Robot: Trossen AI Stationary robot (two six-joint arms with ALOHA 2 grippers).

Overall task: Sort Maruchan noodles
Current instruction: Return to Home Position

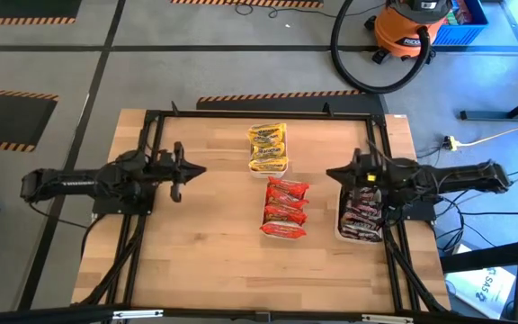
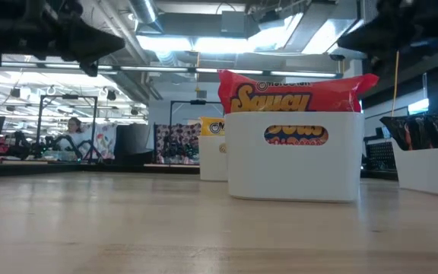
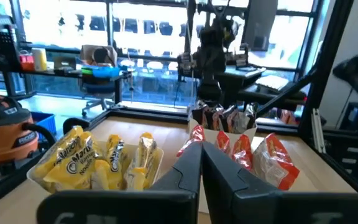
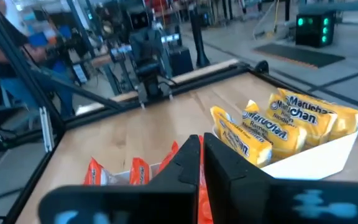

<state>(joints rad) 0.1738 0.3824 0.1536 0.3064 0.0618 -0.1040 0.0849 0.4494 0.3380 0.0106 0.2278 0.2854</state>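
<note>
Where the wood lies bare on the left half of the table [image 1: 196, 261], the left gripper [image 1: 196, 170] hangs above it, pointing toward the middle. Its fingers [image 3: 188, 168] are clenched together with nothing between them. The right gripper [image 1: 333, 173] faces it from the right side, raised as well, fingers [image 4: 188, 163] pressed tight and empty. A wide space over the yellow and red packets separates the two tips.

A black frame [image 1: 259, 115] runs along the table's edges. The yellow packets [image 1: 268, 146] stand on edge in a white bin [image 4: 316, 157] near the far rail, about midway across. Just beside it, toward the near edge, the red packets [image 1: 285, 209] fill a second bin [image 2: 295, 169]; in the low view one red packet rises above its rim. The dark packets [image 1: 361, 218] sit in a third bin [image 2: 432, 171] close against the right rail, partly under the right arm; whether the bin touches the rail cannot be told.

Bare wood runs along the whole near edge and between the left gripper and the two middle bins. The narrowest gap lies between the red bin and the yellow one. In the low view both arms show only at the top, well above the bins' rims.
</note>
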